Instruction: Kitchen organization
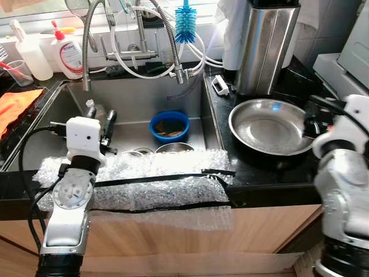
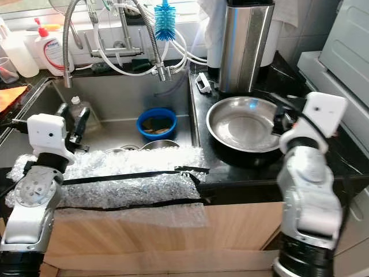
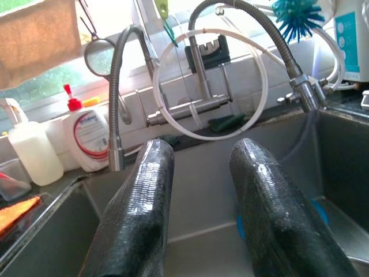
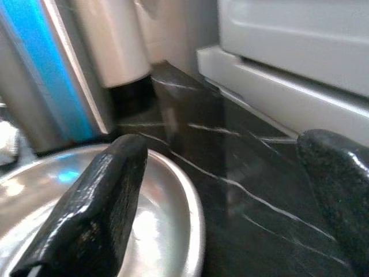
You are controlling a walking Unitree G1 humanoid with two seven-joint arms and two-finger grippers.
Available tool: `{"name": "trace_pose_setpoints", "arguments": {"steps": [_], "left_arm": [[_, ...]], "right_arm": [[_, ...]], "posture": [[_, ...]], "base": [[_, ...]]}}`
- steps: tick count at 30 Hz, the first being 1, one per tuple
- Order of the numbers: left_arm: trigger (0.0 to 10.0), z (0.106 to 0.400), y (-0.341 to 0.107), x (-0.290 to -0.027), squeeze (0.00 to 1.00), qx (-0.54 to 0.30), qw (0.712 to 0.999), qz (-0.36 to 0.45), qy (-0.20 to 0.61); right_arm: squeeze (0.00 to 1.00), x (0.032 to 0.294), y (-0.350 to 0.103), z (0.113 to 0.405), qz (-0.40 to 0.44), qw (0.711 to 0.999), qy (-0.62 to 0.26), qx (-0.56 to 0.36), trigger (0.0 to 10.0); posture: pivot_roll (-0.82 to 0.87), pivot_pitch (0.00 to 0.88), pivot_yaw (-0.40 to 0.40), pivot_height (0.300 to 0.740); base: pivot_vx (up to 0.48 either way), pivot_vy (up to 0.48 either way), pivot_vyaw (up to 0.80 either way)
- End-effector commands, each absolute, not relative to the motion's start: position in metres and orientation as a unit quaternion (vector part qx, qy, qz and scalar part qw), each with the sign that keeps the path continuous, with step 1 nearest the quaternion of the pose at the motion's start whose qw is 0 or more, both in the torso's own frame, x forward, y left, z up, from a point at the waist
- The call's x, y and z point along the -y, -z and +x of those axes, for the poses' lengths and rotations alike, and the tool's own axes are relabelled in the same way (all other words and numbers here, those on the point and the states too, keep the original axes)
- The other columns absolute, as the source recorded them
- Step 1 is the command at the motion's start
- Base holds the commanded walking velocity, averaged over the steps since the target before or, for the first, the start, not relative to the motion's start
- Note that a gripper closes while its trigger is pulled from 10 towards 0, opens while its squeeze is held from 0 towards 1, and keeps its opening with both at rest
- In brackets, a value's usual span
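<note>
Sink edge: crinkled clear bubble wrap [image 1: 155, 182] with black tape strips, lower centre.
Left gripper [image 3: 199, 202]: fingers apart, empty, over the steel sink [image 1: 138, 101], centre left.
Right gripper [image 4: 222, 202]: fingers wide apart, at the rim of the round steel pan [image 1: 271, 127], centre right.
Sink floor: small blue bowl [image 1: 169, 126], perhaps holding scraps.
Far: blue bottle brush [image 1: 185, 24], top centre.

Head views down over sink [image 1: 138, 109]
</note>
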State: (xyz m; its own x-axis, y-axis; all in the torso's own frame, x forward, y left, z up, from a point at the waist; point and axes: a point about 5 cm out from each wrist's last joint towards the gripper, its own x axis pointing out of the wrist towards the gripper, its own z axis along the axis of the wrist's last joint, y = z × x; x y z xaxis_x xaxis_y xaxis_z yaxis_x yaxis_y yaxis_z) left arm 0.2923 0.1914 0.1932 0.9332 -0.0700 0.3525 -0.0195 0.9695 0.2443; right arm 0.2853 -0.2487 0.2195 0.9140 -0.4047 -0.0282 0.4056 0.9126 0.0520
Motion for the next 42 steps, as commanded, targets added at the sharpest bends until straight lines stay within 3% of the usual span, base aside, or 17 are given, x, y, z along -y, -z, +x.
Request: {"name": "trace_pose_setpoints", "arguments": {"steps": [1, 4, 5, 6, 12, 25, 34, 35, 36, 37, 39, 40, 41, 42], "left_arm": [[10.0, 0.294, -0.197, -0.188, 0.00, 0.193, 0.972, 0.132, 0.018], [10.0, 0.294, -0.197, -0.188, 0.00, 0.193, 0.972, 0.131, 0.017], [10.0, 0.294, -0.197, -0.188, 0.00, 0.193, 0.972, 0.132, 0.017], [10.0, 0.294, -0.196, -0.189, 0.00, 0.193, 0.972, 0.132, 0.016], [10.0, 0.293, -0.197, -0.190, 0.00, 0.195, 0.971, 0.134, 0.014], [10.0, 0.294, -0.194, -0.189, 0.00, 0.188, 0.972, 0.138, 0.019], [10.0, 0.294, -0.195, -0.190, 0.00, 0.191, 0.972, 0.139, 0.019], [10.0, 0.294, -0.195, -0.190, 0.00, 0.191, 0.971, 0.139, 0.019], [10.0, 0.294, -0.195, -0.190, 0.00, 0.191, 0.971, 0.139, 0.019], [10.0, 0.294, -0.195, -0.189, 0.00, 0.191, 0.971, 0.140, 0.019], [10.0, 0.294, -0.195, -0.190, 0.00, 0.191, 0.972, 0.139, 0.019], [10.0, 0.295, -0.195, -0.190, 0.00, 0.191, 0.971, 0.139, 0.020], [10.0, 0.295, -0.196, -0.190, 0.00, 0.192, 0.971, 0.140, 0.021], [10.0, 0.295, -0.196, -0.190, 0.00, 0.192, 0.971, 0.140, 0.021]], "right_arm": [[1.00, 0.246, -0.220, 0.285, 0.038, 0.982, 0.184, -0.022, 10.0], [1.00, 0.250, -0.220, 0.285, 0.040, 0.980, 0.194, -0.026, 10.0], [0.27, 0.250, -0.219, 0.286, 0.052, 0.980, 0.188, -0.033, 10.0], [0.00, 0.249, -0.216, 0.287, 0.080, 0.979, 0.182, -0.042, 10.0], [0.00, 0.241, -0.207, 0.290, 0.130, 0.976, 0.159, -0.071, 10.0], [0.00, 0.246, -0.196, 0.290, 0.137, 0.968, 0.186, -0.103, 10.0], [0.00, 0.236, -0.189, 0.296, 0.146, 0.969, 0.161, -0.114, 10.0], [0.00, 0.235, -0.188, 0.297, 0.148, 0.970, 0.157, -0.112, 3.9], [0.00, 0.234, -0.188, 0.298, 0.148, 0.970, 0.155, -0.111, 1.0], [0.00, 0.233, -0.186, 0.300, 0.151, 0.970, 0.153, -0.112, 0.0], [0.00, 0.231, -0.185, 0.302, 0.149, 0.971, 0.148, -0.115, 0.0], [0.00, 0.227, -0.185, 0.304, 0.148, 0.972, 0.139, -0.117, 0.9], [0.00, 0.224, -0.184, 0.305, 0.146, 0.972, 0.137, -0.121, 8.9], [0.00, 0.224, -0.184, 0.305, 0.146, 0.972, 0.137, -0.121, 8.9]], "posture": [[-0.15, 0.000, 0.049, 0.740], [-0.15, 0.000, 0.048, 0.740], [-0.15, 0.000, 0.048, 0.740], [-0.15, 0.000, 0.046, 0.740], [-0.14, 0.000, 0.045, 0.740], [-0.14, 0.000, 0.047, 0.740], [-0.12, 0.000, 0.046, 0.740], [-0.13, 0.000, 0.046, 0.740], [-0.13, 0.000, 0.046, 0.740], [-0.12, 0.000, 0.046, 0.740], [-0.12, 0.000, 0.048, 0.740], [-0.12, 0.000, 0.050, 0.740], [-0.12, 0.000, 0.050, 0.740], [-0.12, 0.000, 0.050, 0.740]], "base": [[0.000, 0.000, 0.00], [0.000, 0.000, 0.00], [0.000, 0.000, 0.00], [0.000, 0.000, 0.00], [0.000, 0.000, 0.00], [0.000, 0.000, 0.00], [0.000, 0.000, 0.00], [0.000, 0.000, 0.00], [0.000, 0.000, 0.00], [0.000, 0.000, 0.00], [0.000, 0.000, 0.00], [0.000, 0.000, 0.00], [0.000, 0.000, 0.00], [0.000, 0.000, 0.00]]}}
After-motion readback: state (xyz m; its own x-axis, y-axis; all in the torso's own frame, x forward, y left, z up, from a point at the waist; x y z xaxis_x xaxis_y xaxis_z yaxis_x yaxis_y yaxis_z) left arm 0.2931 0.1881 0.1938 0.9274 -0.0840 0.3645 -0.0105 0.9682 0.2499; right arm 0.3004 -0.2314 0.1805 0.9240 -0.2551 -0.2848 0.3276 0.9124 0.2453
